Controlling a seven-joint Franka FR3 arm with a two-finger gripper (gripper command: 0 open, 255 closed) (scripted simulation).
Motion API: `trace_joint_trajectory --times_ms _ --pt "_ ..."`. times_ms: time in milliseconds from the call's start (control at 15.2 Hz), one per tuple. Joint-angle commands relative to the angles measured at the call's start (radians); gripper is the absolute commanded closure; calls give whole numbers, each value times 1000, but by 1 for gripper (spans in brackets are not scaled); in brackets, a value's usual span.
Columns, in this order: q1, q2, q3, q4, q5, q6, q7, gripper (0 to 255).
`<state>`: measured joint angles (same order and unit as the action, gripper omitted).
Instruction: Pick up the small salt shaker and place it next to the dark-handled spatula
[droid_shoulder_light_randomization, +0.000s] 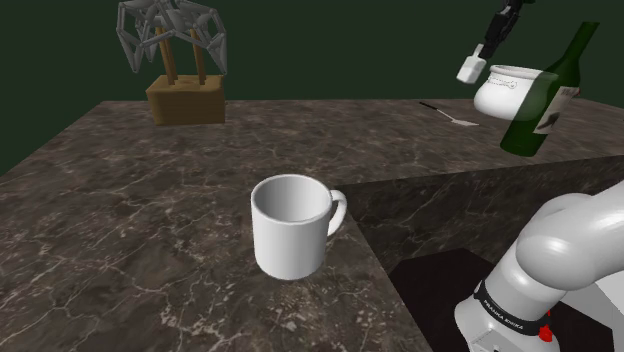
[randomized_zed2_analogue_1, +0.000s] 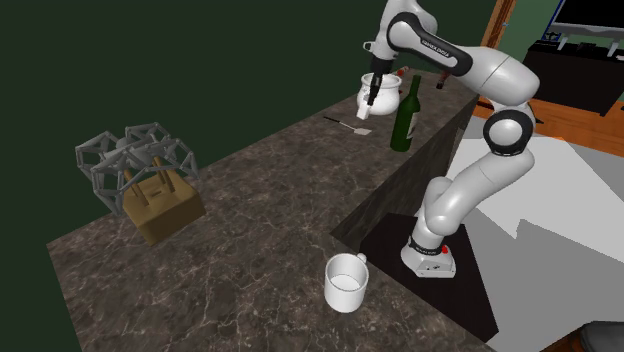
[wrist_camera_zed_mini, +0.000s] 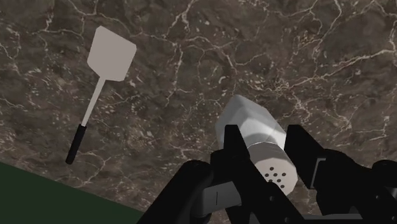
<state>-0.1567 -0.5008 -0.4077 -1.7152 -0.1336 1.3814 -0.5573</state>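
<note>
- The counter (droid_shoulder_light_randomization: 150, 220) is dark brown stone with pale veins. It is L-shaped and wraps round the stand.
- The arm (randomized_zed2_analogue_1: 470, 70) rises from the stand and reaches over the far end of the counter.
- A grey wire ornament (droid_shoulder_light_randomization: 172, 35) stands on a tan block (droid_shoulder_light_randomization: 185, 100), well apart from everything else.
- A dark green bottle (randomized_zed2_analogue_1: 406, 115) with a pale label stands upright at the counter's edge, between the stand and the pot.
- A white pot (droid_shoulder_light_randomization: 500, 92) sits just beside the bottle. I cannot tell what is inside it.
- A white mug (droid_shoulder_light_randomization: 292, 225) stands upright near the inner corner, well within the arm's reach. Its mouth faces up and its handle points to the shoulder view's right.
- The gripper (wrist_camera_zed_mini: 264, 143) hangs above the counter next to the pot, its black fingers (wrist_camera_zed_mini: 232, 146) clenched on the shaker.
- The spatula (wrist_camera_zed_mini: 105, 76) lies flat on the stone. It has a pale grey blade, a thin pale shaft and a dark handle. Nothing lies between it and the gripper.
- The shaker (wrist_camera_zed_mini: 257, 137) is a small, stubby white cylinder whose flat end is dotted with dark holes. It is held tilted in the air, off the stone. In the shoulder view it hangs by the pot's rim, above the spatula and to one side of it.
</note>
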Motion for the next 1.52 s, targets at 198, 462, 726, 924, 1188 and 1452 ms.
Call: trace_joint_trajectory --times_ms 198,462,726,924,1188,1452 --pt "-11 46 -112 55 -13 2 -129 255" --pt "-20 12 -106 -32 -26 55 -120 255" --pt "-28 -18 -104 -112 -37 108 -114 255" --pt "-34 -38 -103 -169 -45 146 -109 255" --pt "-41 -60 -105 -242 -55 197 -105 255" --pt "-48 -79 -109 -310 -64 247 -102 255"
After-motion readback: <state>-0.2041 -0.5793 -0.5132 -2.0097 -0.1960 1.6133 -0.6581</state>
